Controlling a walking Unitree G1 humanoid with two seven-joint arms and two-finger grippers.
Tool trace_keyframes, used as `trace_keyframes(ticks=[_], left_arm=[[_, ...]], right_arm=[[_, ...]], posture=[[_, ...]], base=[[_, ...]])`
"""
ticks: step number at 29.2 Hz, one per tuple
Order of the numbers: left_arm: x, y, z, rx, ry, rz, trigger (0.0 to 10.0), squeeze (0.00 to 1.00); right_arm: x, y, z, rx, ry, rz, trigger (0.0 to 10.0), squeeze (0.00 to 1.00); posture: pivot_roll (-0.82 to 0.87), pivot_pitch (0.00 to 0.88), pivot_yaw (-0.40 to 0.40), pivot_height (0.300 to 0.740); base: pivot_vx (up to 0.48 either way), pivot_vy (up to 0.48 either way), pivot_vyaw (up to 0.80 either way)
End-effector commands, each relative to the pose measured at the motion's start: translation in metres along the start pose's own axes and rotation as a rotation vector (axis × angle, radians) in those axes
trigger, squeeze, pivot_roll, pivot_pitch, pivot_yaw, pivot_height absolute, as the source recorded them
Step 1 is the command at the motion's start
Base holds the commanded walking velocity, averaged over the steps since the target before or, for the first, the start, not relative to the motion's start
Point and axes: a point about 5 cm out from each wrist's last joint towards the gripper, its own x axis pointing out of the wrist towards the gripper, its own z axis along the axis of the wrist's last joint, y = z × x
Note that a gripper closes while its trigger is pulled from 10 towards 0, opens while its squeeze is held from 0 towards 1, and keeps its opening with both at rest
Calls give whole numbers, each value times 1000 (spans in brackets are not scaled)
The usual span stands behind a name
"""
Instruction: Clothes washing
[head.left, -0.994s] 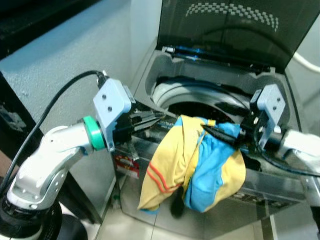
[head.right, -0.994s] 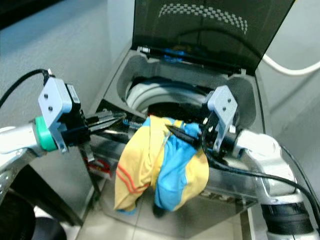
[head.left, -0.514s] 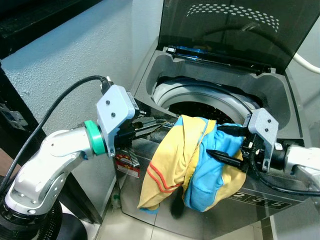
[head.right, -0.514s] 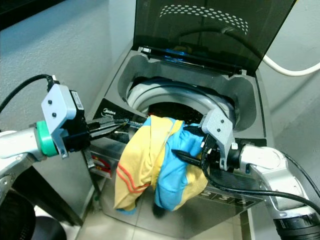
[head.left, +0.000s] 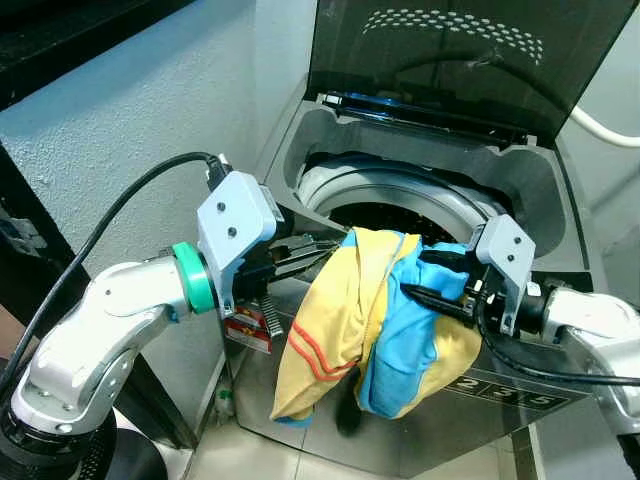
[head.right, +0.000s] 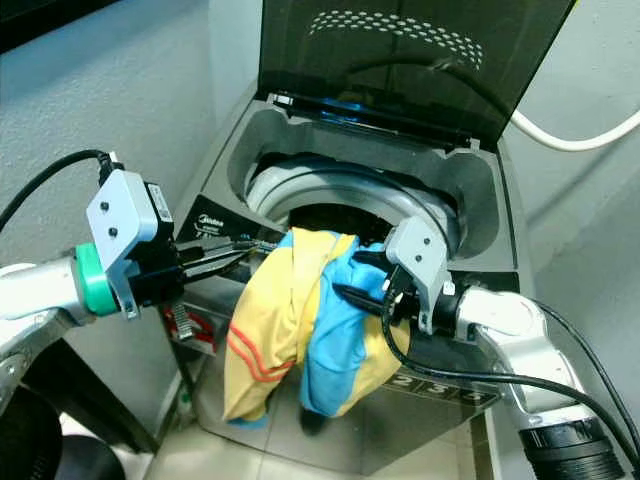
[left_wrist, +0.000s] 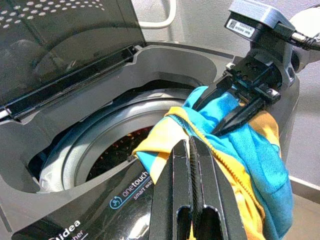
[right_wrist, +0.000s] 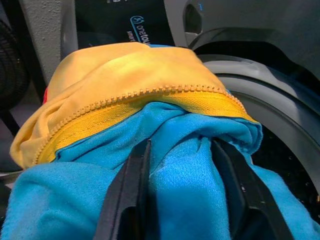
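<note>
A yellow and blue zip garment (head.left: 335, 320) hangs over the front edge of the open top-loading washer (head.left: 330, 130), its top bunched beside the drum opening (head.left: 400, 205). My right gripper (head.left: 415, 273) reaches in from the right. It is open, its fingers (right_wrist: 125, 200) straddling a wad of the blue cloth (right_wrist: 185, 185). My left gripper (head.left: 330, 247) comes from the left and is shut. Its tips (left_wrist: 189, 142) rest against the garment's yellow edge, and no cloth shows between them.
The washer's dark lid (head.left: 450, 50) stands upright behind the drum. A white hose (head.left: 600, 125) runs at the right. A grey wall (head.left: 120, 120) and dark furniture (head.left: 30, 240) close in on the left. Tiled floor (head.left: 250, 460) lies below the hanging garment.
My right gripper's fingers are still spread apart around the blue cloth. The view has shifted a little. The garment still hangs over the front edge.
</note>
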Motion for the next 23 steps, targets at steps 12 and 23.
trace_keyframes(ticks=[12,23], left_arm=[[3,-6,-2,-14,4,-10,10000,0],[7,-6,-2,-20,-8,-6,10000,0]], right_arm=[[9,-16,15,86,-164,-173,0,0],[31,-43,74,73,-421,-359,0,0]], posture=[[102,88,-4,740],[89,89,-1,740]], base=[[0,0,0],[0,0,0]])
